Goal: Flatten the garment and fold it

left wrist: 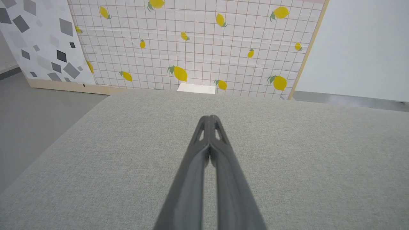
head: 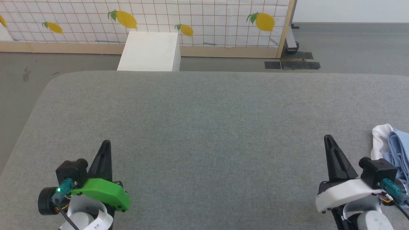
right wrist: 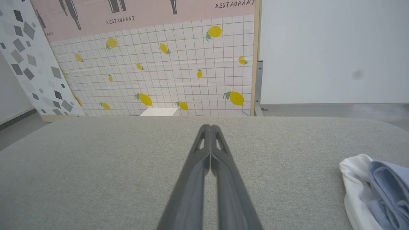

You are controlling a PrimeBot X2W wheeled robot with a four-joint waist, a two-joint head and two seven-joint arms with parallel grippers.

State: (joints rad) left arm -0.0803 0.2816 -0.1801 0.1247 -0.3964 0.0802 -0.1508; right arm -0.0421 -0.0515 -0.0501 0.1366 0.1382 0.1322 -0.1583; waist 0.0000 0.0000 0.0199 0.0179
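Observation:
The garment [head: 394, 148] lies bunched at the right edge of the grey padded table [head: 204, 127], light blue with a white part toward the table's middle; the right wrist view shows the garment [right wrist: 380, 188] at its lower right. My right gripper [head: 329, 140] is shut and empty, just left of the garment and apart from it; its tips [right wrist: 210, 127] hover over bare grey fabric. My left gripper [head: 106, 143] is shut and empty near the table's front left, its fingertips [left wrist: 210, 118] pressed together above the grey surface.
A white box [head: 148, 51] stands on the floor behind the table's far edge. Behind it runs a lemon-print grid panel [head: 191, 22] on a wooden frame. Grey floor [head: 19, 83] lies left of the table's rounded corner.

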